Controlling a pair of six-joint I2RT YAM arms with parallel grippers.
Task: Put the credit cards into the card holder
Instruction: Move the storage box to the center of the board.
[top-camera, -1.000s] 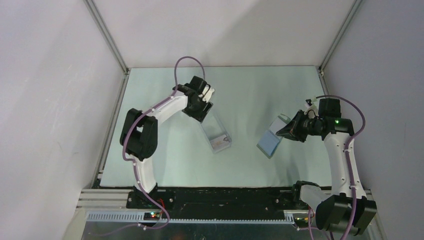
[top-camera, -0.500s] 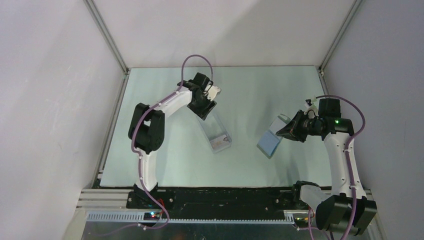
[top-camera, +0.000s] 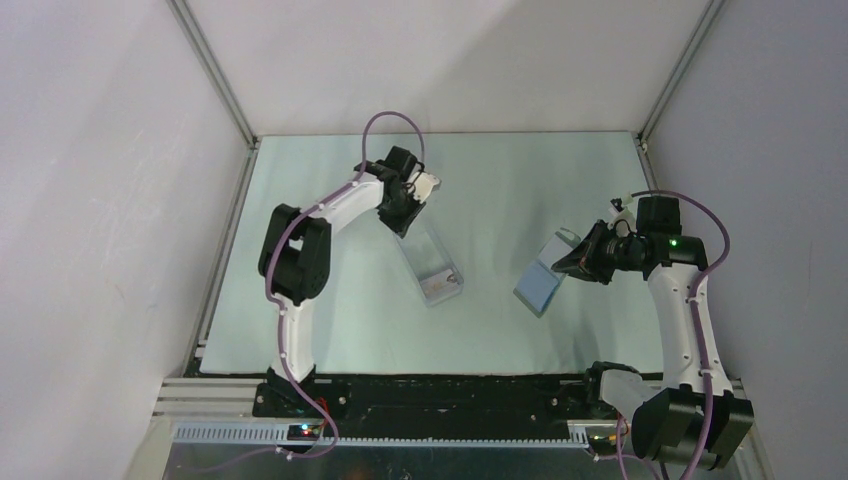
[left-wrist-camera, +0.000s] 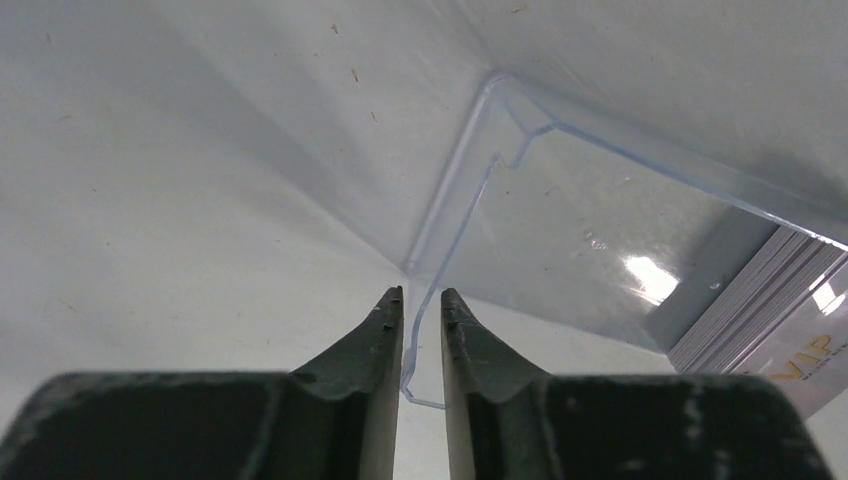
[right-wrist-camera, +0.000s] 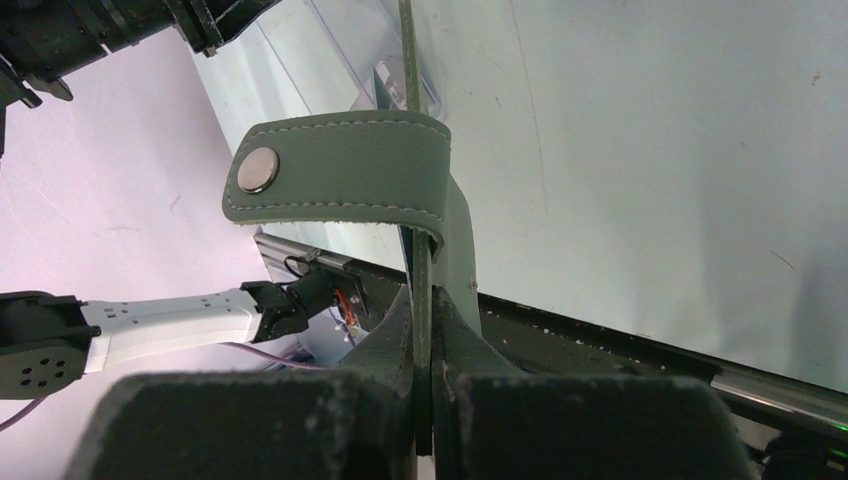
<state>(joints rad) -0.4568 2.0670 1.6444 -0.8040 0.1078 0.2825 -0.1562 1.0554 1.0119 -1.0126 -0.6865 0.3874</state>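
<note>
A pale green table (top-camera: 500, 180) carries a long, clear plastic case (top-camera: 432, 262) left of centre, lying at a slant with its near end towards the middle. The thin, pale whitish credit cards (top-camera: 441, 287) sit as a stack inside that near end. In the left wrist view the stack (left-wrist-camera: 760, 290) shows its layered edges and a printed top card, and the clear floor of the case (left-wrist-camera: 590, 230) separates it from the fingers. Well apart to the right is the small flat grey folding card holder (top-camera: 540, 285), tilted, with its light-blue inside turned up towards the overhead camera. Whether its lower edge touches the table cannot be told. The left arm reaches forward and bends right, bringing the left gripper (top-camera: 408, 222) down at the far end of the case. Its fingers (left-wrist-camera: 385, 335) stand only narrowly apart with the case's thin clear wall between them, and whether they pinch it cannot be told. The right arm rises from its base and turns left, and the right gripper (top-camera: 572, 262) is clamped on the card holder's edge. In the right wrist view the gripper (right-wrist-camera: 422, 330) has the holder edge-on between closed fingers, while a grey strap (right-wrist-camera: 340, 180) with a metal snap (right-wrist-camera: 258, 169) curls over above.
</note>
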